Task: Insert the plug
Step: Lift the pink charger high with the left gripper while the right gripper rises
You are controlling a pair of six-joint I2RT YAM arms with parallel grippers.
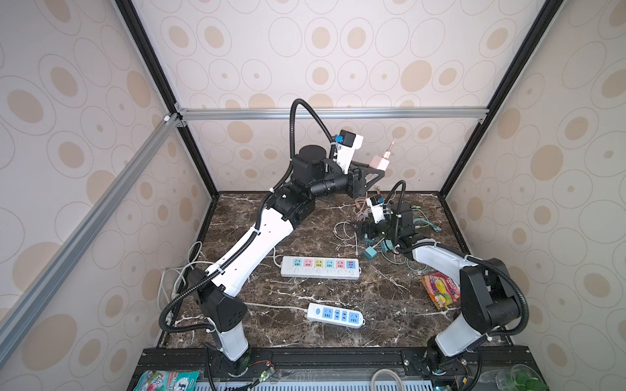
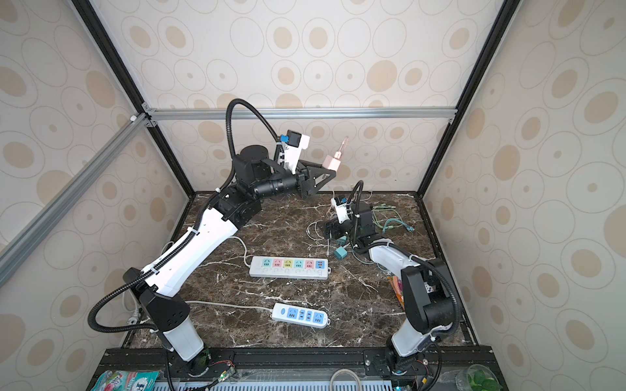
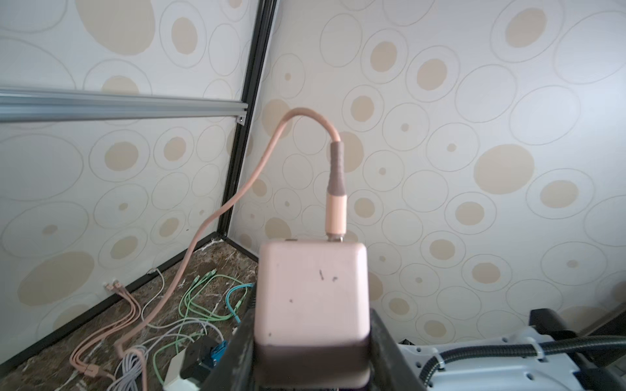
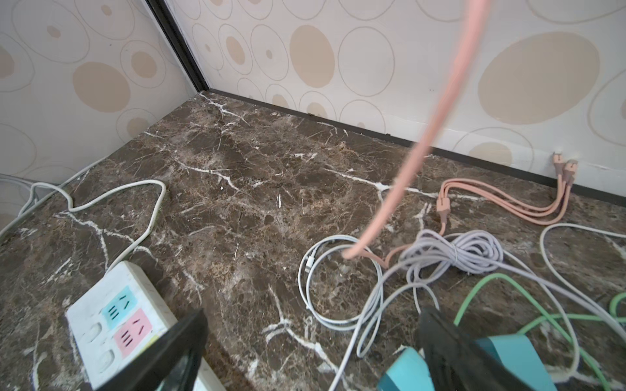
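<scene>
The left jaws are clamped on the sides of the pink charger plug (image 3: 311,298), which in both top views is held high above the worktop (image 1: 382,298), well out from the back wall. A pink cable (image 3: 237,199) leaves the connector on the plug's far face, arcs over and drops to the tangle of white, lilac and green cables (image 4: 450,254) on the marble. The right jaws stand wide apart and hold nothing, low over the worktop at the right rear. Coiled white cable lies on the marble between the fingers, a teal plug (image 4: 403,372) lies just beside one finger (image 4: 450,355), and the end of the multicoloured power strip (image 1: 320,267) is near the other. That strip lies in the middle of the worktop, its sockets free, well apart from the raised plug. A shorter blue power strip (image 1: 335,315) lies nearer the front edge, and a snack packet (image 1: 440,291) lies by the right arm (image 1: 440,260).
</scene>
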